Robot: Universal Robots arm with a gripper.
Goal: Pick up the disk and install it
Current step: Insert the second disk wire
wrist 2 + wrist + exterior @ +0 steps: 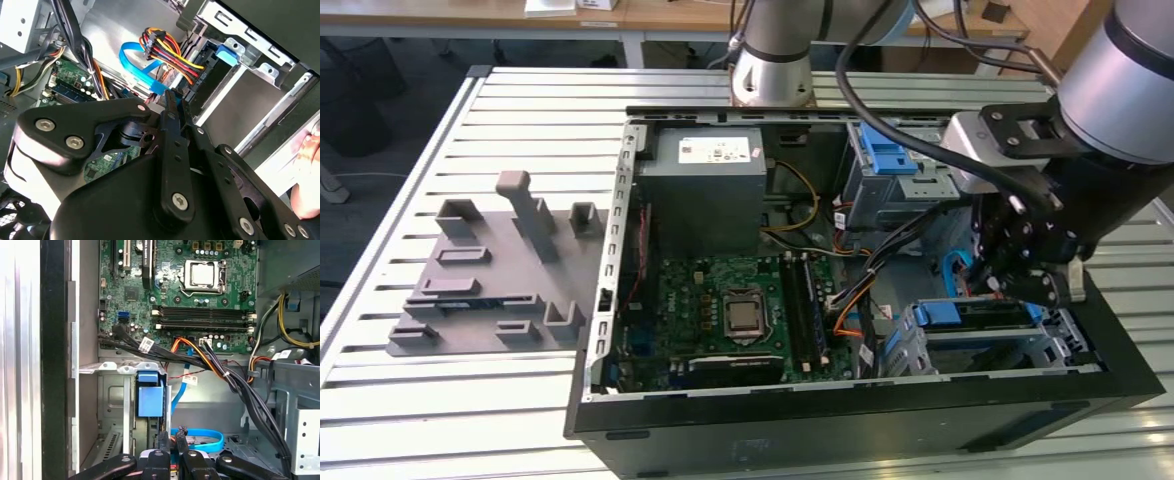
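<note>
In the exterior view, an open computer case (854, 300) lies on a slatted metal surface (480, 400). The gripper (1027, 275) hangs inside the case, over the corner near the exterior view's right. Just below it sits the disk (981, 318), already resting in its silver cage (1074, 345). It looks flat and dark from this side, with a blue plastic frame along its edge. So the picking up seems done, and the disk looks put in or nearly so (it is hard to be sure it is pushed all the way).

In the second wrist view, the gripper (172, 107) has its black fingers (170, 125) pressed close together, with probably something thin between them.

In the first wrist view, the blue end of the disk (150, 397) stands in the cage, just past the gripper (172, 442). A green circuit board (180, 290) lies farther off.
</note>
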